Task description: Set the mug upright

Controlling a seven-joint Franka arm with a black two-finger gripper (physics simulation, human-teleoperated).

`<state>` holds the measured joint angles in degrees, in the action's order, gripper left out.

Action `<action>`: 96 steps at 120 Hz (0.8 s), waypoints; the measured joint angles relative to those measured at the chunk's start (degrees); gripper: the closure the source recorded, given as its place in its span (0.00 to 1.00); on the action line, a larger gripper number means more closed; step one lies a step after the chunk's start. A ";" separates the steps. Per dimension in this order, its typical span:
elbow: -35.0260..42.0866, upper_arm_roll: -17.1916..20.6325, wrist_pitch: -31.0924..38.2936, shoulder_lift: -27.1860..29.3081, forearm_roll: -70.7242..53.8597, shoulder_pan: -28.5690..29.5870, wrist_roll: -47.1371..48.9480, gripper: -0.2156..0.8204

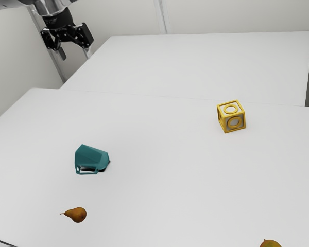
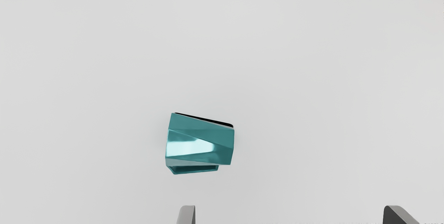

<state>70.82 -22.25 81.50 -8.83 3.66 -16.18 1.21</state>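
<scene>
Exterior view: raised, at the arm's side, set well back; faces obliquely down across the table (image 1: 159, 180), pear (image 1: 78, 214) near, block (image 1: 232, 117) far, toward the exterior view's right. Wrist view: carried by the gripper (image 1: 74, 47); faces steeply down, framing closer. Shared: mug (image 1: 92, 156), table around it.

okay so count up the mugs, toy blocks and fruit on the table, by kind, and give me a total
Mug: 1
Toy block: 1
Fruit: 2, a pear and a partly cut-off piece
Total: 4
</scene>
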 joint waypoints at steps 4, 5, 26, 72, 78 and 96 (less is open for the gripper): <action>0.21 0.01 0.03 0.13 -0.01 -0.02 -0.19 0.22; 0.26 0.01 0.03 0.17 -0.02 -0.02 -0.23 0.22; 10.29 0.12 1.32 6.13 1.27 -0.31 -0.92 0.22; 47.94 -8.52 13.61 19.13 21.13 18.93 -14.61 0.22; 48.67 -9.07 14.92 17.06 24.37 21.42 -18.40 0.22; 49.04 -12.39 16.94 7.49 34.29 27.96 -31.48 0.22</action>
<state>119.87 -34.65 98.44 -1.34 37.95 11.78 -30.27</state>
